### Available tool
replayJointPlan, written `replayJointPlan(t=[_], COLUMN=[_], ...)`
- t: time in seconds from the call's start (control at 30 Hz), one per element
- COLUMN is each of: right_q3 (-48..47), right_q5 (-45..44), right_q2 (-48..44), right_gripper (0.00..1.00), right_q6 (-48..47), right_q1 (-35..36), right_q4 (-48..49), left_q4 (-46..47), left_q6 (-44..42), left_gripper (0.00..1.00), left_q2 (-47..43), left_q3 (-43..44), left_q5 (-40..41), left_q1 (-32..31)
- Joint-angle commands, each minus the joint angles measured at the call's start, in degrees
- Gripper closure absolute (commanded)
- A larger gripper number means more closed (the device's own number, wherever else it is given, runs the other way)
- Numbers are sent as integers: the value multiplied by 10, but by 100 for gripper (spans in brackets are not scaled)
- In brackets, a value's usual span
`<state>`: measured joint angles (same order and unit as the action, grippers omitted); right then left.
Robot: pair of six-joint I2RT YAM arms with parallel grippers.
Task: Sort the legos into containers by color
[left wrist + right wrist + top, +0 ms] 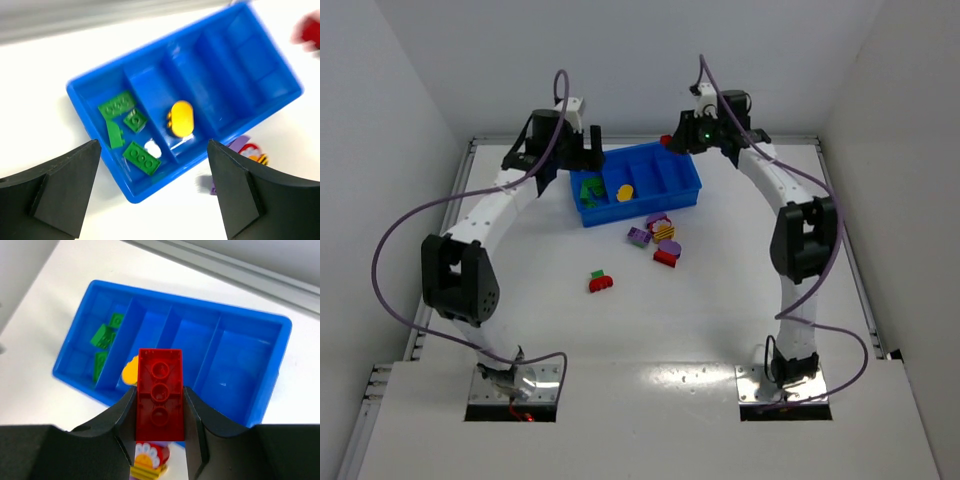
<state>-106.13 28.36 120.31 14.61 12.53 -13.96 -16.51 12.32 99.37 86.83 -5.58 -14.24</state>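
Right tool (160, 410) grips a red brick (160, 390) at the far side of the blue tray (645, 207). Left tool (152, 165) is open over the tray's left end, which holds green bricks (120, 106). Loose bricks (660, 235) lie on the tabletop (720, 300).

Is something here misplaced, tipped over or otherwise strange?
Nothing is misplaced. The blue tray holds only green bricks in its end compartment and one yellow piece in the next. One green brick seems to stand on its edge, which is slightly odd. The right pincer holds a red brick.
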Motion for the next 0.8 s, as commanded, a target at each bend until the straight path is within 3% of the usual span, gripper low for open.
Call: replayJointPlan(t=[0.0, 0.2, 0.23, 0.4, 0.6, 0.63, 0.77], right_q3=[-60, -79, -79, -84, -101, -102, -102], right_q5=[-70, -151, -151, -175, -219, -225, -219], right_q2=[43, 84, 96, 124, 157, 157, 164], right_gripper=[100, 100, 100, 98, 92, 89, 55], right_q6=[-27, -22, -14, -14, -27, -27, -39], right_q1=[29, 71, 77, 90, 108, 108, 114], right_q4=[-13, -22, -17, -11, 7, 7, 2], left_q4=[11, 11, 11, 11, 6, 1, 1], left_q6=[-8, -8, -2, 21, 21, 21, 16], left_gripper=[6, 6, 2, 0, 0, 0, 0], left_q2=[-46, -68, -73, -79, -84, -84, -84], left_q3=[-2, -38, -38, -48, -54, -54, -66], left_q5=[1, 16, 16, -65, -79, -79, -108], left_q1=[1, 19, 27, 55, 67, 72, 72])
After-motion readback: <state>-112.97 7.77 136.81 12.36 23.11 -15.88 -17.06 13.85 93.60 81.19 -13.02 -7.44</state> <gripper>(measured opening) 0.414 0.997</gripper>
